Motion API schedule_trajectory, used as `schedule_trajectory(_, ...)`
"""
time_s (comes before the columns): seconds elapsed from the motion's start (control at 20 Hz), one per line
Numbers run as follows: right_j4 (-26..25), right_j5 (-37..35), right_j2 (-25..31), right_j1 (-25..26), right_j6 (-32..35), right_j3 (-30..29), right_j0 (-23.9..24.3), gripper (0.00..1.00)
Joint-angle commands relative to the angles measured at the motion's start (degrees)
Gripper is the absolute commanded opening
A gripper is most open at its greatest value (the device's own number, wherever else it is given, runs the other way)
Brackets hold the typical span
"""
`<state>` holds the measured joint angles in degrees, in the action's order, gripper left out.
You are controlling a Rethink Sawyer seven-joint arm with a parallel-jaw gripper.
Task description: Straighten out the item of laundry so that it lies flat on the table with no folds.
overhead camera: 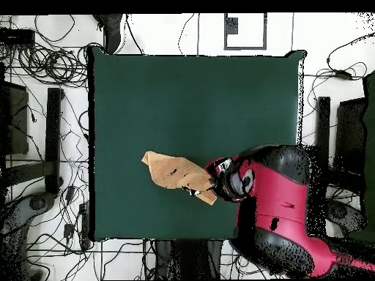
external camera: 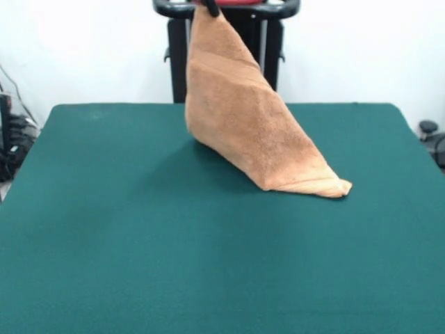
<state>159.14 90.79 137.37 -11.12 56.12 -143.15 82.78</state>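
The light orange-tan towel (external camera: 250, 125) hangs in a steep, folded cone from one corner at the top of the front view. Its lower end trails down to the right, and a corner with the hem rests on the dark green table (external camera: 139, 229). My gripper (external camera: 208, 8) shows only as a black tip at the top edge, shut on the towel's raised corner. In the overhead view the towel (overhead camera: 172, 172) stretches left from the gripper (overhead camera: 214, 174), near the table's (overhead camera: 190, 102) edge by the robot's base. The arm partly hides the towel's held end.
The black pedestal (external camera: 177, 62) stands behind the table's far edge. In the overhead view the red arm (overhead camera: 275, 197) reaches over the table's lower right part. Cables (overhead camera: 44, 66) and stands lie on the floor around the table.
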Motion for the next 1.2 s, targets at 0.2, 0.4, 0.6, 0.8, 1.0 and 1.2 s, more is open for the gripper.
schedule_trajectory(0.2, -13.5, -10.5, -10.0, -2.5, -17.6, -11.0, -5.6, 0.00)
schedule_trajectory(0.4, -6.0, -8.4, -11.9, -1.9, -20.2, -6.6, -5.8, 0.00)
schedule_trajectory(0.6, -13.2, -10.4, -16.4, -2.6, -26.5, -6.3, -6.4, 0.00)
schedule_trajectory(0.8, -32.0, -17.6, -26.7, -3.9, -36.6, -6.1, -8.1, 0.00)
schedule_trajectory(1.0, -34.5, -19.2, -29.5, -6.8, -42.6, -4.1, -9.4, 0.00)
schedule_trajectory(1.2, -42.3, -24.8, -33.5, -9.7, -46.5, -3.6, -10.9, 0.00)
